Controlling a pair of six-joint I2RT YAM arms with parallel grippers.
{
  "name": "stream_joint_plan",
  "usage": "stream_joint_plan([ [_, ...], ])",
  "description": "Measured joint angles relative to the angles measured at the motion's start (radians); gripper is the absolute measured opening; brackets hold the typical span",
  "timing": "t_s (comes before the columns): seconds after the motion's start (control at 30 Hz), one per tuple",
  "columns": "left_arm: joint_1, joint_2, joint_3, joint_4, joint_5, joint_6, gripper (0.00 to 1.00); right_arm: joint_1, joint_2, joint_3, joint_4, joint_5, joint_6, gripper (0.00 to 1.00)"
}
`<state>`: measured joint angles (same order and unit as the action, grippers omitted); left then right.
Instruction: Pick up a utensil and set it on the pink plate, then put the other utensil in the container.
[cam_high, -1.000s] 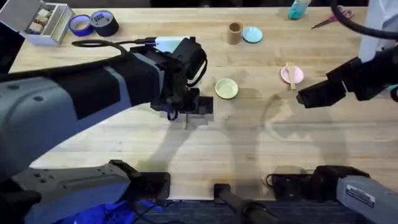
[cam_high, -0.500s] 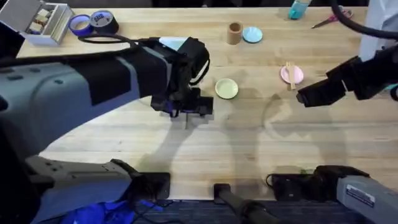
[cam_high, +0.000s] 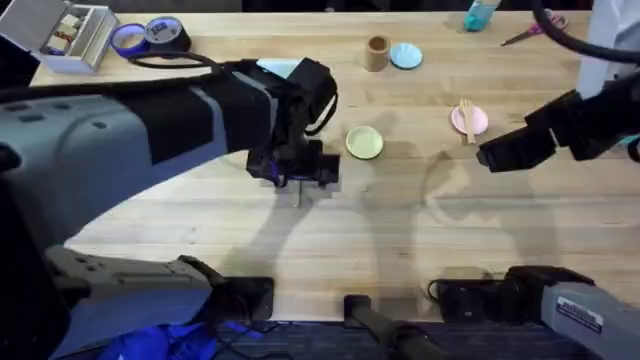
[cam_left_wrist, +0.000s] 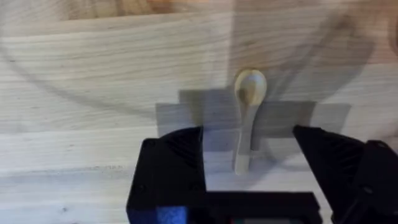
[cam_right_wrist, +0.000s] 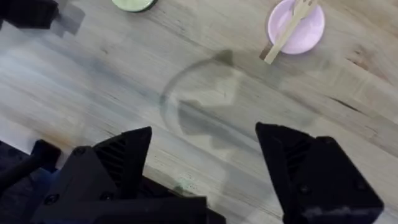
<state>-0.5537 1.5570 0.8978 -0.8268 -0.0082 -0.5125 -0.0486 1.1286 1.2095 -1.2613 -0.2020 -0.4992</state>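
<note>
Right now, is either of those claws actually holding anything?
No. The left gripper is open around the spoon handle, not clamped. The right gripper is open and empty.

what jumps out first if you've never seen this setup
The big left arm sweeps across the table, its open left gripper straddling the handle of a small wooden spoon lying flat on the wood. Over to the right, a wooden fork already lies across the pink plate, with the right gripper open and hovering nearby. The brown cup stands at the far side.
</note>
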Motion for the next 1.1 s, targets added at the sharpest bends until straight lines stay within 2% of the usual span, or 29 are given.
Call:
stream_joint_plan([
  [0.07,0.000,0.000,0.000,0.000,0.001,-0.001,0.806,0.000,0.000,0.000,0.000,0.000,0.000,0.997],
  [0.2,0.000,0.000,0.000,0.001,0.005,-0.001,0.645,0.000,0.000,0.000,0.000,0.000,0.000,0.997],
  [0.4,0.000,0.000,0.000,0.007,0.022,-0.008,0.320,0.000,0.000,0.000,0.000,0.000,0.000,0.996],
  [0.47,0.000,0.001,0.000,0.012,0.036,-0.008,0.238,0.000,0.000,0.000,0.000,0.000,0.000,0.997],
  [0.6,0.003,0.005,0.002,0.014,0.050,-0.008,0.201,0.000,0.000,0.000,0.000,0.000,0.000,0.997],
  [1.1,0.003,0.006,0.004,0.015,0.059,-0.008,0.168,0.000,0.000,0.000,0.005,0.000,0.000,0.997],
])
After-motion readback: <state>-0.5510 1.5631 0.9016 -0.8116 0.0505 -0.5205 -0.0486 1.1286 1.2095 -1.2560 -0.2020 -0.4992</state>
